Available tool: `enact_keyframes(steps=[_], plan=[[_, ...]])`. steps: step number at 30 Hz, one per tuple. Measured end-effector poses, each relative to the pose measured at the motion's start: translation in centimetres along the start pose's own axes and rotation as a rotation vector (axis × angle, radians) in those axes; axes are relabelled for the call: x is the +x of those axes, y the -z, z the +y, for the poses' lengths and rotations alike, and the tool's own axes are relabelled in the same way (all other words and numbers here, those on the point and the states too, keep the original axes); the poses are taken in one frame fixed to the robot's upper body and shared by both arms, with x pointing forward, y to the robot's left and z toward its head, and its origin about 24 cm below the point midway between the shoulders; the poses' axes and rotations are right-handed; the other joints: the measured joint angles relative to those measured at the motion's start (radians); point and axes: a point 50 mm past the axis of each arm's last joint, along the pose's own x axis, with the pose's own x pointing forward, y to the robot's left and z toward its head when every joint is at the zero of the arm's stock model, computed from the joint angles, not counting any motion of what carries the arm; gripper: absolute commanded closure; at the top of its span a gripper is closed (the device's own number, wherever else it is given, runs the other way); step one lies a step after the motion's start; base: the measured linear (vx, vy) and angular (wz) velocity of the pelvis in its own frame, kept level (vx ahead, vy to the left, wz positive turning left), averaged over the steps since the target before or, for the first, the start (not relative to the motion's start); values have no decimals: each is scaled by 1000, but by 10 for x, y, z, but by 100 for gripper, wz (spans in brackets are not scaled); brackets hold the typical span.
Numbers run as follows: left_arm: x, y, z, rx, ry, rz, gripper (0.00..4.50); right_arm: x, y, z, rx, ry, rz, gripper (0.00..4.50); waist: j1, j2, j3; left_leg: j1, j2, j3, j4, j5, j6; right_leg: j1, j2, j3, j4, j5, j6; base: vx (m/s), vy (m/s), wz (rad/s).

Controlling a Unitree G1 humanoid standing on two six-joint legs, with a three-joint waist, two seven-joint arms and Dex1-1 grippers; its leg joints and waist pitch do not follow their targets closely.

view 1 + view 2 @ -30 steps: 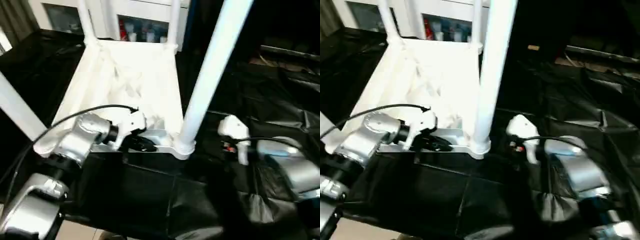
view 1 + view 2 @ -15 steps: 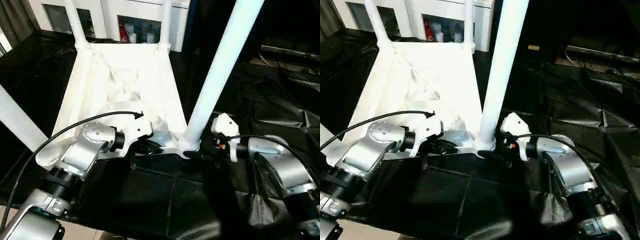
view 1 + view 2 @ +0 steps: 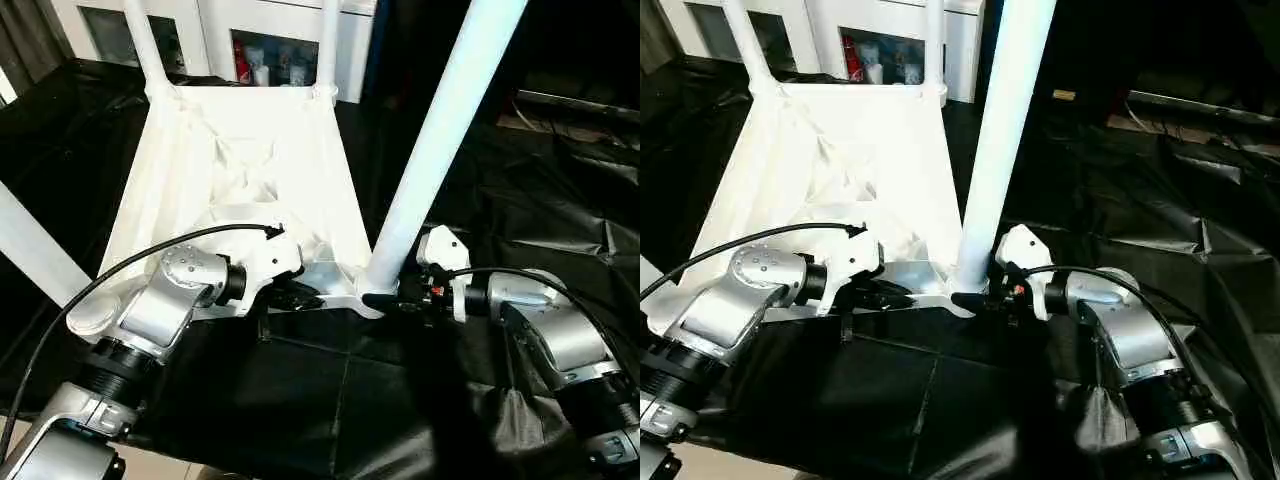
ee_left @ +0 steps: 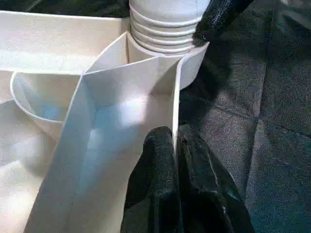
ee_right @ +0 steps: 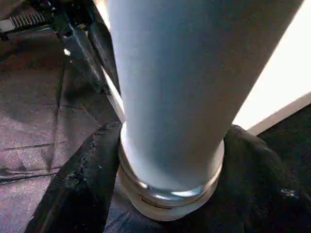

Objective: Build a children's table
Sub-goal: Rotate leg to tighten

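Note:
The children's table lies upside down: its white tabletop (image 3: pixel 250 150) rests on the black cloth with the legs standing up. My left gripper (image 4: pixel 176 145) is shut on the thin near rim, close to the near right corner socket (image 4: pixel 165 53). The near right leg (image 3: pixel 440 130) rises from that socket. My right gripper (image 3: pixel 385 300) grips this leg's ringed base, one black finger (image 5: pixel 77 179) on each side, touching it. Two more legs (image 3: pixel 145 40) (image 3: pixel 328 40) stand at the far corners. Another leg (image 3: pixel 35 245) stands at the near left.
The black-draped work table (image 3: pixel 540 200) stretches wrinkled to the right and front. A white cabinet (image 3: pixel 260 50) with glass doors stands behind the tabletop. A black cable (image 3: pixel 150 255) arcs over my left wrist.
My right gripper has moved left up to the near right leg's base and its fingers have drawn in around it. My left gripper stays on the rim. The camera has shifted.

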Motion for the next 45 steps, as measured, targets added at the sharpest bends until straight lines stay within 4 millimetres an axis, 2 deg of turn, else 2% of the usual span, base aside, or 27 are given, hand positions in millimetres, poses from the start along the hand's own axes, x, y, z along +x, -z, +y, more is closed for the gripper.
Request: enact_keyframes(steps=[3,8,14,15,19,20,25,33,38,41,45], plan=[[6,-2,1,-13,-34,-17,450,4,3,-1,21,70,-24,174,-3,-1,-3,1,0,0,0,0,0,1,0,0,0,0,0,0,0,0],[32,-13,6,-96,-177,-91,450,17,15,-7,161,382,-89,176,-6,-5,-14,1,-1,-1,1,0,0,2,0,0,-1,-3,5,0,0,0],[60,-24,11,-139,-295,-81,450,46,13,-8,262,712,-103,176,-7,-6,-24,2,-3,-2,1,0,0,3,0,1,-5,-3,5,0,0,0],[61,-24,10,-140,-299,-81,450,47,13,-8,270,730,-107,121,-7,-6,-24,1,-3,-3,1,0,0,4,0,1,-6,-3,6,0,0,0],[64,-26,9,-135,-304,-80,450,49,13,-7,265,747,-101,97,-8,-5,-25,1,-4,-4,-1,0,0,8,0,0,-15,-1,8,0,0,0],[64,-26,9,-135,-302,-80,450,49,13,-7,265,745,-101,72,-9,-5,-25,1,-4,-4,-1,0,0,10,0,1,-16,-1,8,0,0,0],[54,-21,9,-105,-267,-75,450,42,12,-7,224,612,-102,72,-17,-7,-24,3,-4,-5,-6,0,0,10,0,-1,-16,0,8,0,0,0],[11,-2,5,-51,-72,-43,450,5,7,-2,89,187,-53,72,-16,-11,-21,1,-1,-5,-18,0,-1,1,3,-3,-16,3,2,0,0,0],[-11,7,-4,-29,85,-20,450,-5,-1,6,52,-32,-45,72,-2,-14,-19,2,-1,-4,-17,0,1,-1,1,-3,-17,1,1,0,0,0],[-14,9,-5,-30,115,-13,450,-5,-1,9,49,-94,-34,72,12,-16,-18,2,-1,-2,-16,0,0,0,1,-2,-17,1,0,0,0,0],[-15,9,-5,-28,123,-12,450,-3,-3,9,31,-122,-16,72,13,-16,-18,2,-1,-2,-16,0,0,0,0,-2,-17,1,0,0,0,0]])
